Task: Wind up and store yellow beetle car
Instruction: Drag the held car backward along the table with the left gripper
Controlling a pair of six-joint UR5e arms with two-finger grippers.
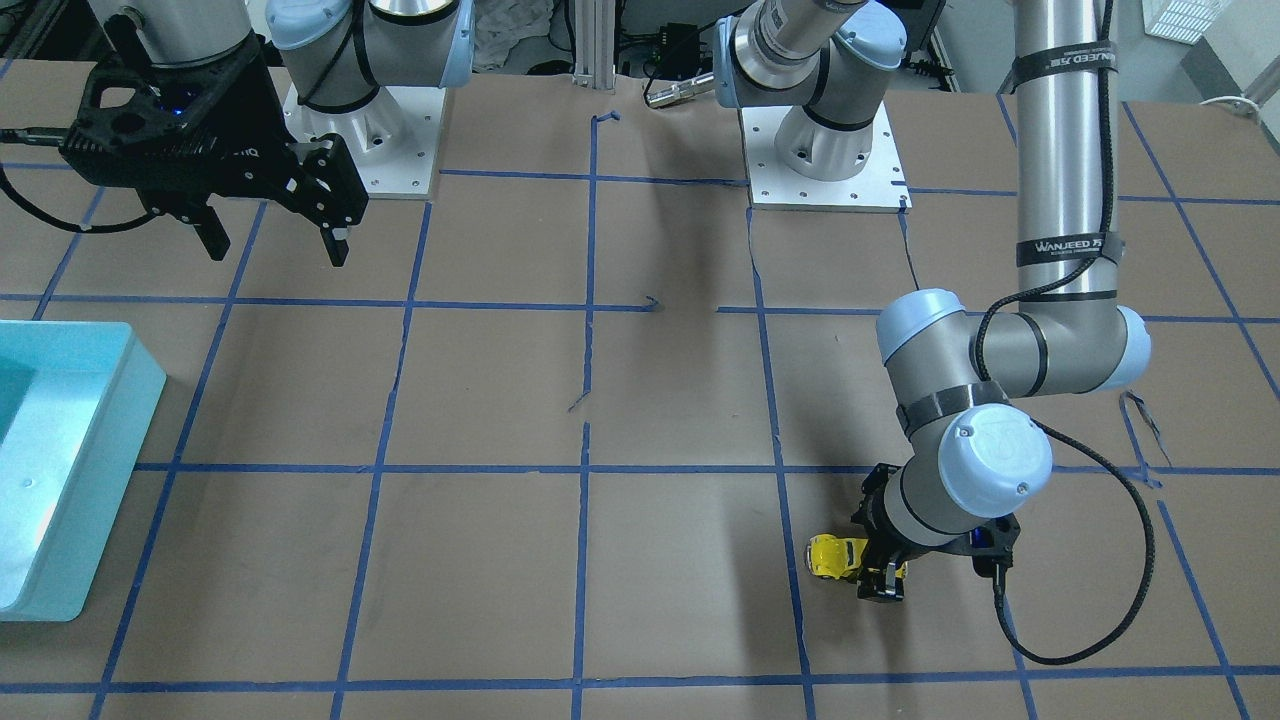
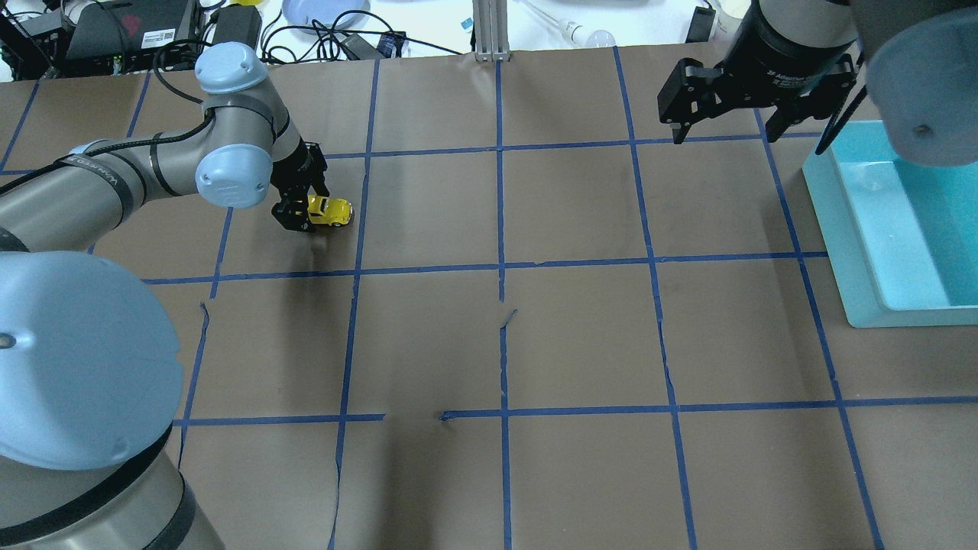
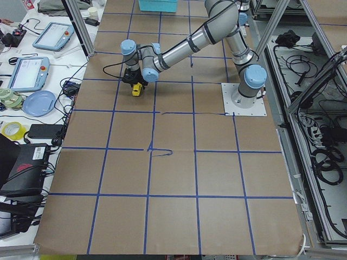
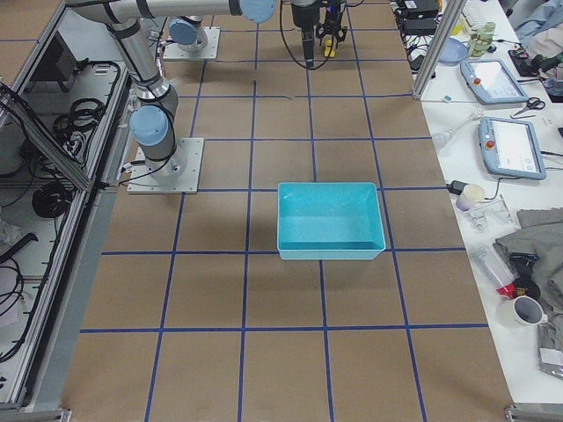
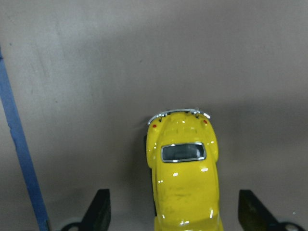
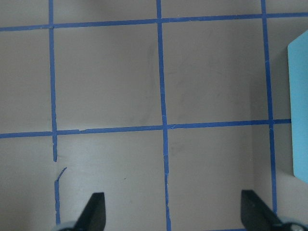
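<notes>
Fingers (image 5: 101,211) of low left gripper (image 5: 174,211) wide apart astride yellow beetle car (image 5: 183,178), seemingly untouching.

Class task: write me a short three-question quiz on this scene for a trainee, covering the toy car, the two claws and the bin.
1. True or false: the yellow beetle car stands on the table between the open fingers of the left claw, with a gap on each side.
2. Which is nearest the teal bin? A) the right claw B) the left claw C) the yellow beetle car
3. Fill the gap: the right claw is open and holds ___.
Key: 1 true; 2 A; 3 nothing.
</notes>
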